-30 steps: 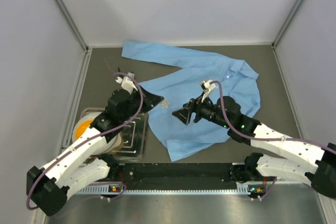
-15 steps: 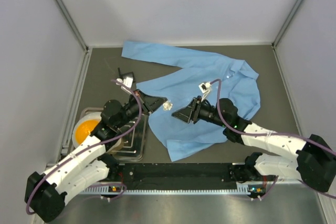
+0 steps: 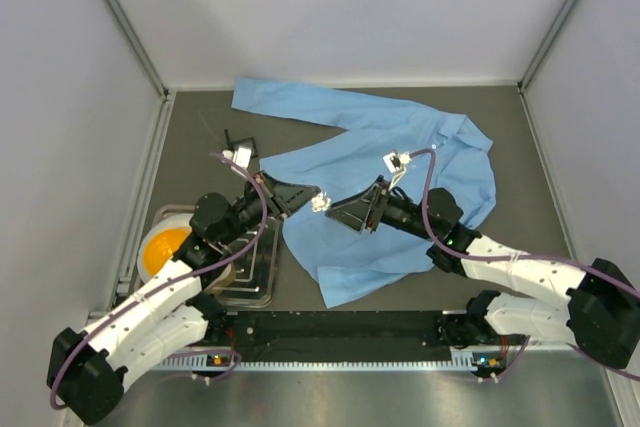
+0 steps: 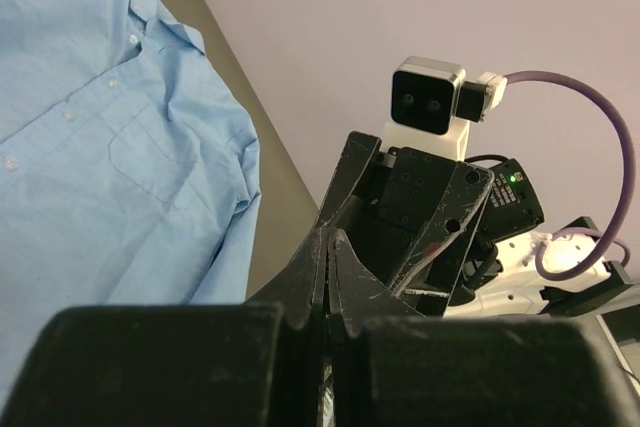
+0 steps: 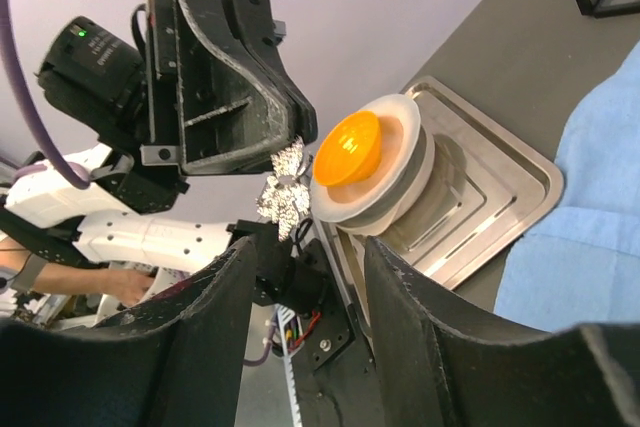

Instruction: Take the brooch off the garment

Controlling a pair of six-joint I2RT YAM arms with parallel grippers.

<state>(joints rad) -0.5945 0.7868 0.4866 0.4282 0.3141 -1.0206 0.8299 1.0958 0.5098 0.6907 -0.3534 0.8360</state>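
The top view looks steeply down from above and behind the arm bases (image 3: 480, 312) at 6 o'clock. It stands far enough off to hold the whole garment (image 3: 400, 147), the tray (image 3: 255, 272) at 8 o'clock, and the left gripper (image 3: 312, 199) and right gripper (image 3: 340, 213) nearly tip to tip at centre. Each wrist camera sits close behind its own gripper, facing the other. The left looks toward the top view's 3 o'clock, the right toward its 9 o'clock, with the tray at 4 o'clock in its frame. The brooch (image 3: 320, 202) shows in the top and right views; the left's own gripper seems to hide it.
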